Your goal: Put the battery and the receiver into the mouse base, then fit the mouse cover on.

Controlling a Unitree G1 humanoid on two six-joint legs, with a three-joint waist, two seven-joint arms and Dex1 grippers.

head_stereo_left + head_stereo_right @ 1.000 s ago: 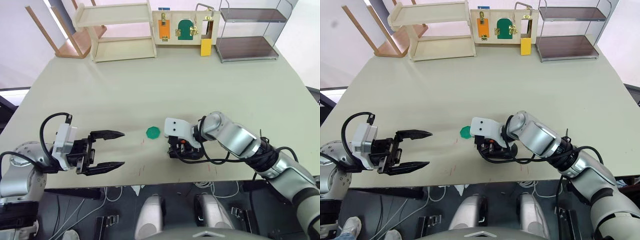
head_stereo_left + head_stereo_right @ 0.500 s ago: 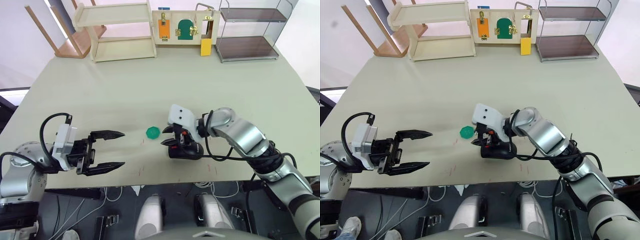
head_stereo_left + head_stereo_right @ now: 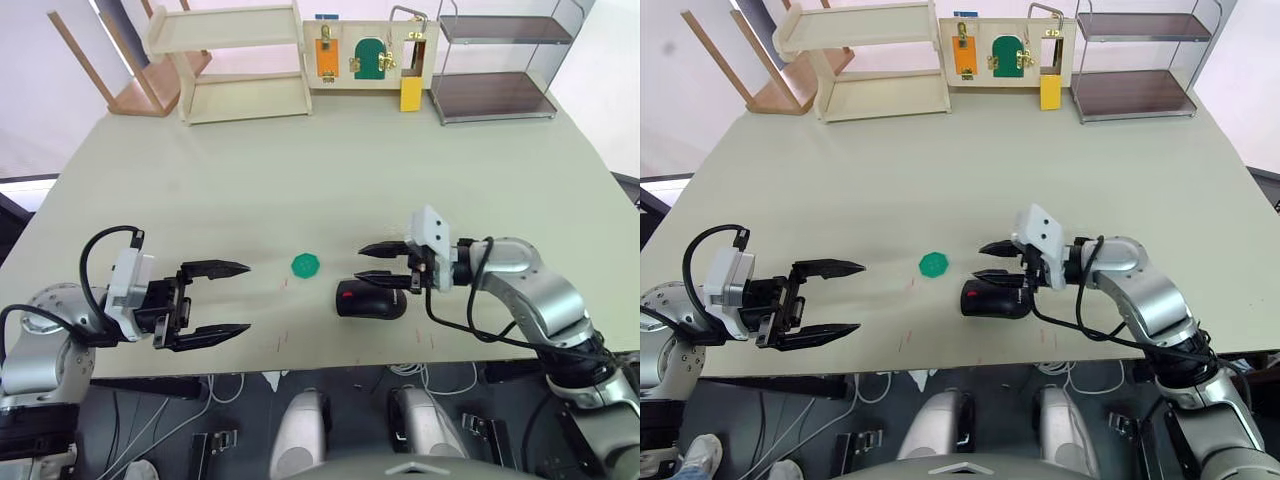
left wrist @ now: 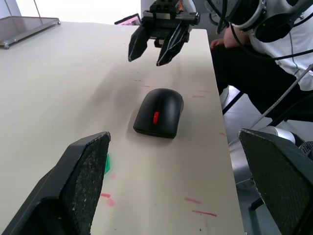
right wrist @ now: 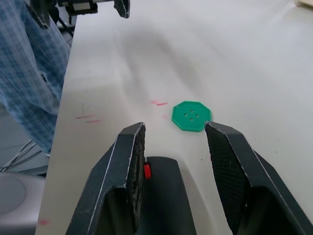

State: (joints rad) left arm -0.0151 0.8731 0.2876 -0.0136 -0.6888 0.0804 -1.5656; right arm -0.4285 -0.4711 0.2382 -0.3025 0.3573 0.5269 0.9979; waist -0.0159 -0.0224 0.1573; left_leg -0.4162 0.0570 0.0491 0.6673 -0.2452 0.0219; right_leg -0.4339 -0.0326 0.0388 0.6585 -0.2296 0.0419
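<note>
The mouse cover, a smooth black shell, sits on top of the mouse base near the table's front edge. The base's red scroll wheel shows through the shell. The battery and the receiver are hidden. My right gripper hangs partly open just above and behind the mouse, touching nothing, its fingers spread over the mouse's wheel end. Far to the left, my left gripper stands open and empty, pointing toward the mouse.
A green octagonal disc lies left of the mouse, between the two grippers. Wooden shelves, a latch board and a wire rack line the far edge. A person sits beyond the table's side.
My right gripper has let go of the mouse, drawn back to the right and now stands only partly open. The mouse lies alone on the table. The left arm has not moved.
</note>
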